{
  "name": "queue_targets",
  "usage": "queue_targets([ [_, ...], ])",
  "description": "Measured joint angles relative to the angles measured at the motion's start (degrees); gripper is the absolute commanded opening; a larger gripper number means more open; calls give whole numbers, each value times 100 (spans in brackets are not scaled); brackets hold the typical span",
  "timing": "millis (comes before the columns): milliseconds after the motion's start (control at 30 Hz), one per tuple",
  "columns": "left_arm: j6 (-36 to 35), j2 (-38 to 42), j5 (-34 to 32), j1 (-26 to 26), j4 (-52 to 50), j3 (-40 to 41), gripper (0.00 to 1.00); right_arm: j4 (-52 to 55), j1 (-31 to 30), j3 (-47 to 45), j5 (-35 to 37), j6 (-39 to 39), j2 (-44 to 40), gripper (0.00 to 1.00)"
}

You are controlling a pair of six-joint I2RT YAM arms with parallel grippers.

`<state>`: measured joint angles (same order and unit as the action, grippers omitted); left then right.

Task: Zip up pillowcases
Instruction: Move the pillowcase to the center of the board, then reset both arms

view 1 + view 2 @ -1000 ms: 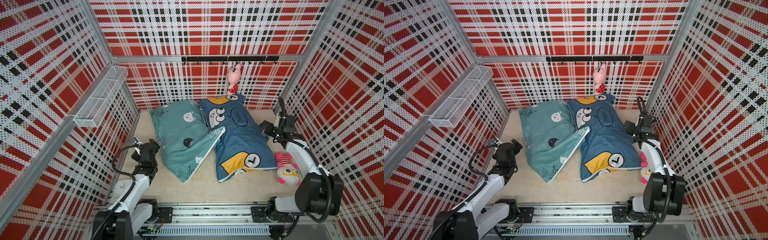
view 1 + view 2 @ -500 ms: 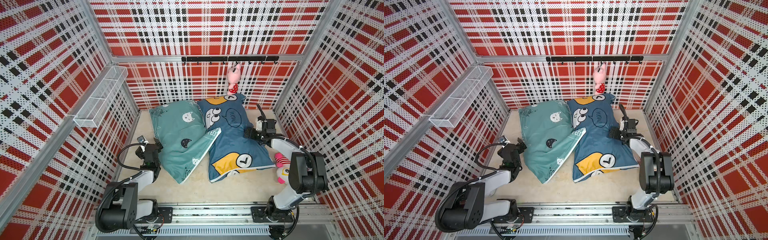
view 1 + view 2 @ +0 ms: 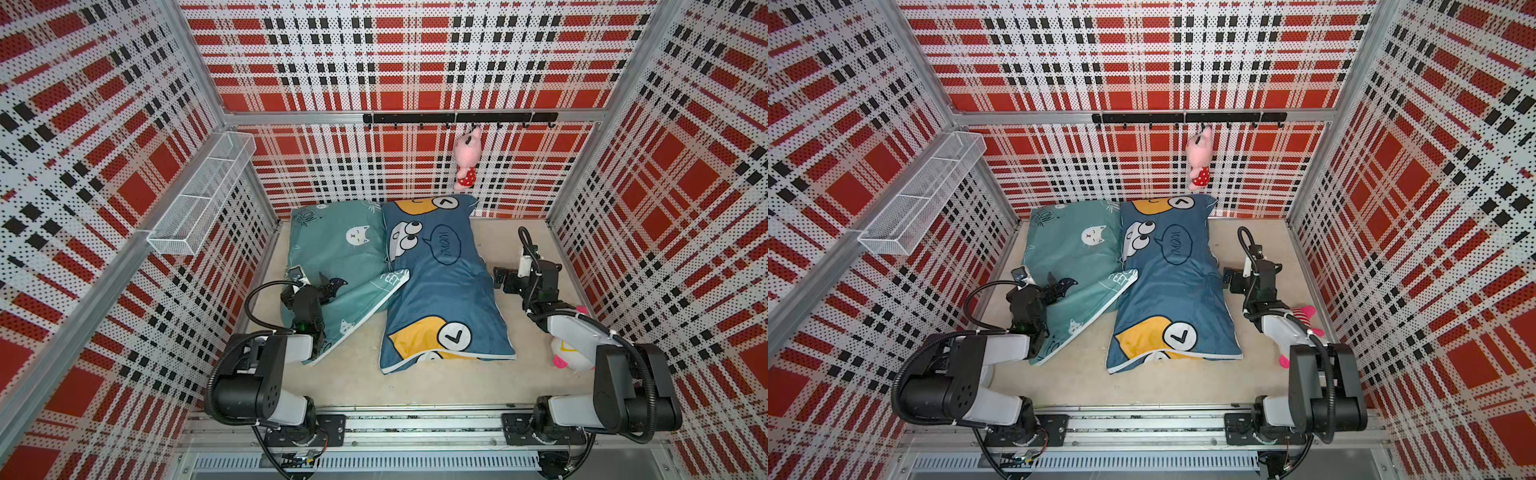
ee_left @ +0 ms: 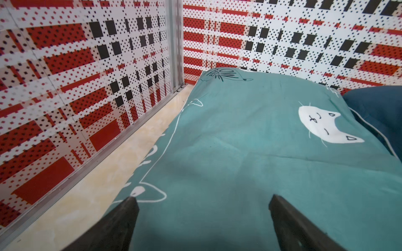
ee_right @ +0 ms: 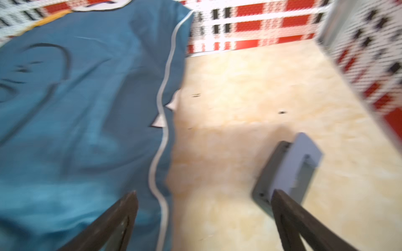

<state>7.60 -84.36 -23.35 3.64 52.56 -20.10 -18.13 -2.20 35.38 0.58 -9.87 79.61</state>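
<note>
**Two pillowcases await zipping.** They lie side by side on the beige floor [image 3: 415, 386] with their far ends at the back wall. A corner of the teal pillowcase [image 3: 332, 249], printed with cat faces, laps over the blue pillowcase [image 3: 440, 291]. No zip slider can be made out on either.

The left gripper [image 4: 202, 200] hovers low over the teal cover near its outer edge, jaws spread wide and empty. The right gripper [image 5: 204, 195], equally wide and holding nothing, straddles the blue cover's white-piped edge, with one finger over fabric and the other over bare floor; that wrist view is blurred.

The step looks like a first reach for the seams. It likely goes best if each arm follows the piping to the slider. Pinching only the tab and pulling straight along a taut seam should then close it.

A second ago the left gripper stood just beside the teal cover. Both covers' near ends have since swung toward the left arm's side. A pink plush [image 3: 467, 160] hangs from the hook rail behind.
</note>
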Motion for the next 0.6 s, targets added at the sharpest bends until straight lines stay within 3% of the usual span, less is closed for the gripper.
queue_targets([
  [267,-374,-238,210,-31,892,61,98,-1897,0,-754,905,337,815,100],
  [600,-468,-553,496,-105,2059,739,98,-4118,-66,-2046,1368,422,968,100],
])
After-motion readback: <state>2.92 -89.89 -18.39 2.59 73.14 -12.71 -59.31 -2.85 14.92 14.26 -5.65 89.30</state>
